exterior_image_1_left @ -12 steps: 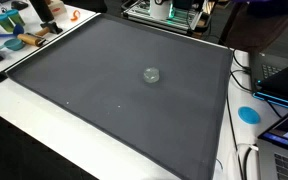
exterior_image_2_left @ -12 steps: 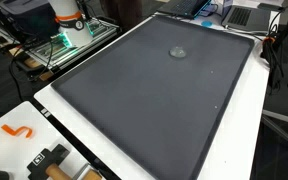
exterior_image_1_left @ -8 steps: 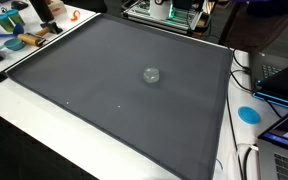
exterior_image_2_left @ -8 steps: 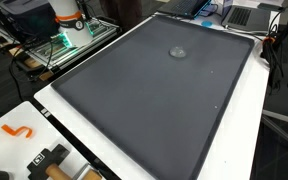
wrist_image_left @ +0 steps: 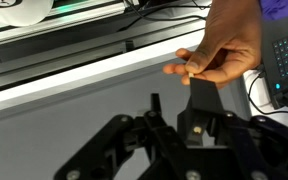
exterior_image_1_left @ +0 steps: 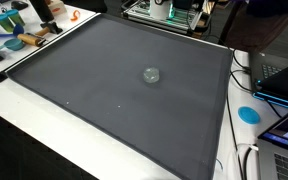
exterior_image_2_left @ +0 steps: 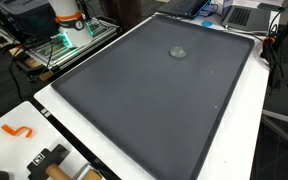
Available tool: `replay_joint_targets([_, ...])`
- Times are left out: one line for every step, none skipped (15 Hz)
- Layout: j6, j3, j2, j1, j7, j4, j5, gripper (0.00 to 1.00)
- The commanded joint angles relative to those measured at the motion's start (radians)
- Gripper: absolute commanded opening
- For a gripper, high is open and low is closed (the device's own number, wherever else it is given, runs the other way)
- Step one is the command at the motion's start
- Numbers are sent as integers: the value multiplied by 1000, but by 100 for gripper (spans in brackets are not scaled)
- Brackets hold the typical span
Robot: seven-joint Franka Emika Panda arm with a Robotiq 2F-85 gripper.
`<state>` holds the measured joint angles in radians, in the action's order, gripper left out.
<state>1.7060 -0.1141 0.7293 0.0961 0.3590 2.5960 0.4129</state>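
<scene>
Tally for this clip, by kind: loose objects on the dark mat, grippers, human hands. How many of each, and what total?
Loose objects on the dark mat: 1, a small clear round object
Grippers: 1, the gripper in the wrist view
Human hands: 1, the human hand above it in that view
Total: 3

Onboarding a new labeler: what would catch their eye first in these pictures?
A big dark mat covers most of the white table, with one small clear round object alone near its middle in both exterior views. In the wrist view a person's hand, pinched together, shows close above the gripper.
</scene>
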Motion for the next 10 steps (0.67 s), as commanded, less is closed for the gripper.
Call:
replay_joint_targets([-8,-12,-8,-15,-27,-4,14,13])
replay_joint_targets([-9,-12,-9,-15,-29,-4,14,6])
replay_joint_targets([-8,-12,-9,-15,-32,-4,14,1])
replay_joint_targets([-8,-12,-9,-14,-33,-4,16,0])
replay_joint_targets([-7,-13,-9,-14,-35,-4,15,1])
replay_joint_targets([-8,-14,-9,-14,-35,-5,14,3])
replay_joint_targets([-7,-16,-8,-14,-36,-5,13,3])
replay_joint_targets([-9,-19,-8,-14,-35,-7,9,3])
replay_joint_targets([-10,-24,-12,-12,-39,-12,3,3])
replay_joint_targets([-13,-29,-17,-9,-43,-18,-2,3])
